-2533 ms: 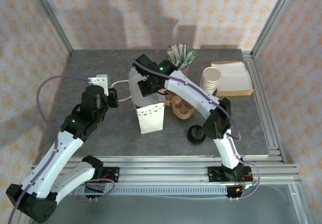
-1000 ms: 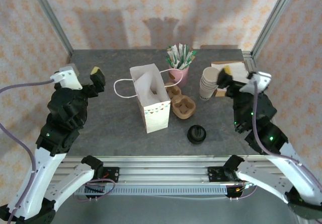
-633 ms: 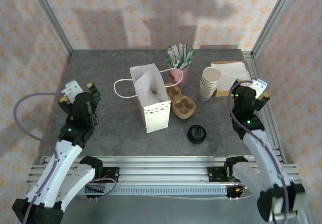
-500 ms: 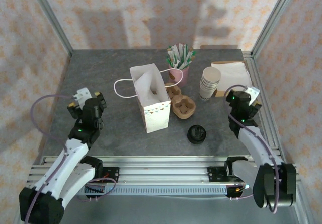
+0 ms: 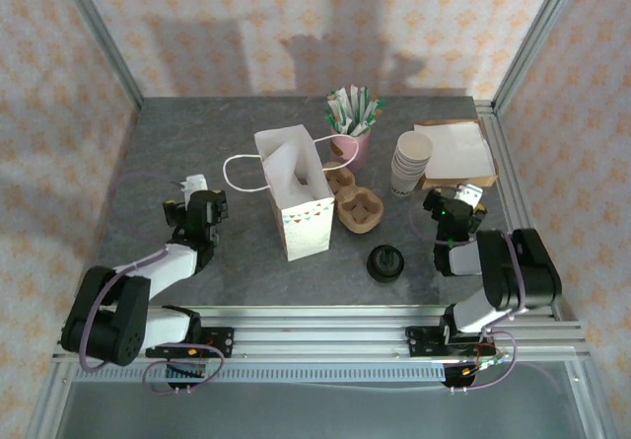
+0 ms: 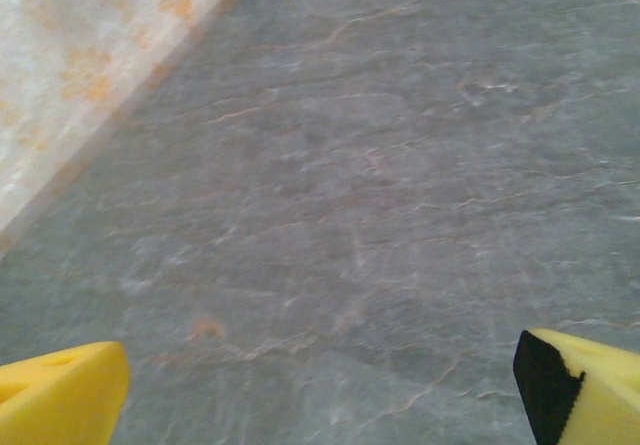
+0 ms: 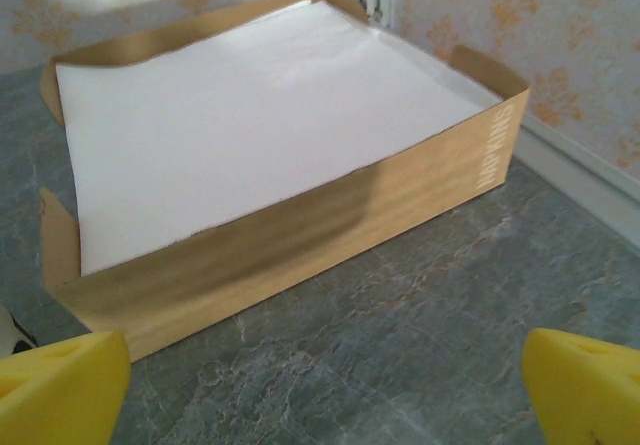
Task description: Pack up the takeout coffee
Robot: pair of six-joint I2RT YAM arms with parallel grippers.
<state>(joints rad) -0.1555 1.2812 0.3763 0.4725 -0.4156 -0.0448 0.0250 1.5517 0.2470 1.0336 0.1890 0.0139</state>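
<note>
Going container by container: the white paper carrier bag with a loop handle (image 5: 292, 198) stands upright mid-table with its mouth open. From above you can't tell what's in it. Just to its right sits the brown moulded-pulp cup carrier (image 5: 356, 206), touching or nearly touching the bag. Behind that, the small pink cup (image 5: 351, 149) is stuffed with green-and-white sachet sticks (image 5: 353, 109). Further right is the stack of lidless cream paper cups (image 5: 411, 163), and beside it the shallow brown cardboard tray (image 7: 300, 235) holding a flat pile of white napkins (image 7: 250, 105).

Your takeout coffee (image 5: 385, 262) reads from above as just a loose round black lid, with no cup under it. It's lying on the grey stone-look table (image 5: 197, 143) near the front edge, in front of the pulp carrier, off the bag's front right corner.

The left gripper (image 6: 320, 395) has its yellow pads spread wide, with bare table between them, off to the left of the bag. The right gripper (image 7: 320, 395) is spread just as wide, also empty, facing the napkin tray. Neither touches the lid, and the right one is nearer.
</note>
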